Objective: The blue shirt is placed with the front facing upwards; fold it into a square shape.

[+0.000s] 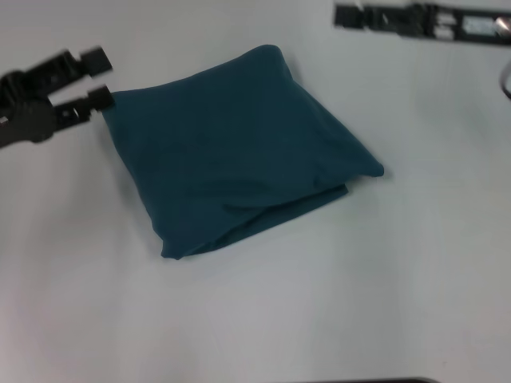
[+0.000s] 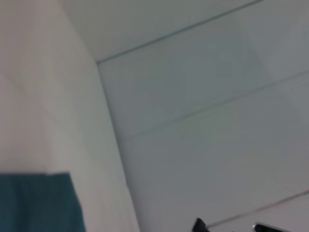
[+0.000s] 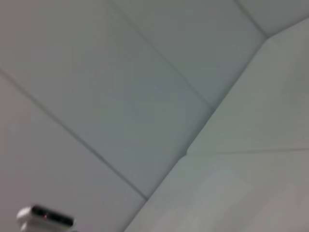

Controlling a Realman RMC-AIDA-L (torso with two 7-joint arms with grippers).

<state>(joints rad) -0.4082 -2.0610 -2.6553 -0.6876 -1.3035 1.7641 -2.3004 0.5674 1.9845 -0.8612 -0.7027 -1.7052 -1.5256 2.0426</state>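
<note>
The blue shirt (image 1: 235, 148) lies on the white table (image 1: 359, 295) folded into a rough square, plain side up, with layered edges showing along its near right side. My left gripper (image 1: 97, 77) hovers at the shirt's far left corner. It is open with nothing between its fingers, and the lower fingertip (image 1: 100, 97) is right at the cloth's edge. A corner of the shirt (image 2: 38, 203) also shows in the left wrist view. My right gripper is in view too.
My right gripper hovers over the table's far right. A dark cable loop (image 1: 506, 80) pokes in at the right edge. The wrist views mostly show pale walls and ceiling panels.
</note>
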